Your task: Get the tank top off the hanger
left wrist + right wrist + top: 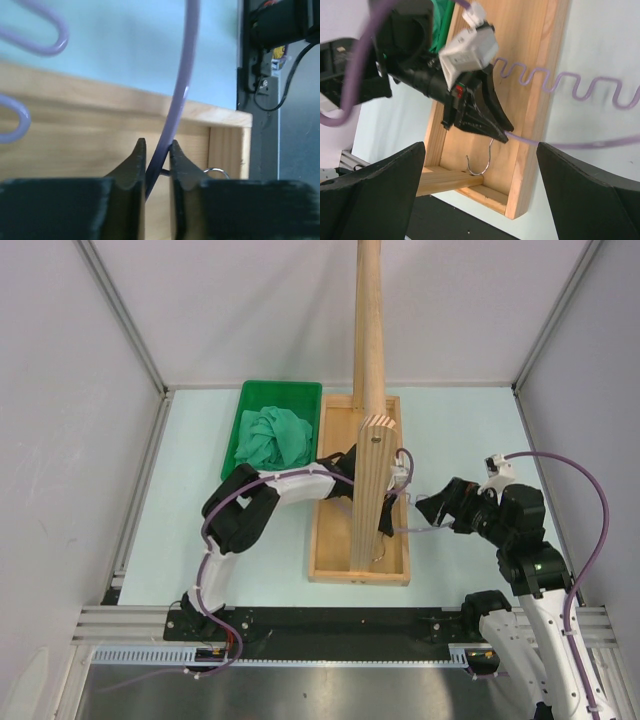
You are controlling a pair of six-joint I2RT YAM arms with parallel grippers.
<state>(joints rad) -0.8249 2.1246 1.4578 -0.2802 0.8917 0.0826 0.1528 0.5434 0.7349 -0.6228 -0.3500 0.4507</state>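
The teal-green tank top (272,436) lies crumpled in the green tray (283,387), apart from the hanger. The lavender hanger (560,82) is bare, and its wavy arms stretch right over the table. My left gripper (156,145) is shut on the hanger's thin bar (182,75) just above the metal hook (482,162), over the wooden base. In the top view the left gripper (386,512) sits beside the pole. My right gripper (481,146) is open and wide, holding nothing, a little right of the hanger, also seen from above (430,508).
A wooden stand has a long box base (330,540) and a tall pole (368,320) rising in the middle of the table. The foot of the pole is by the hook. White walls enclose the table on three sides.
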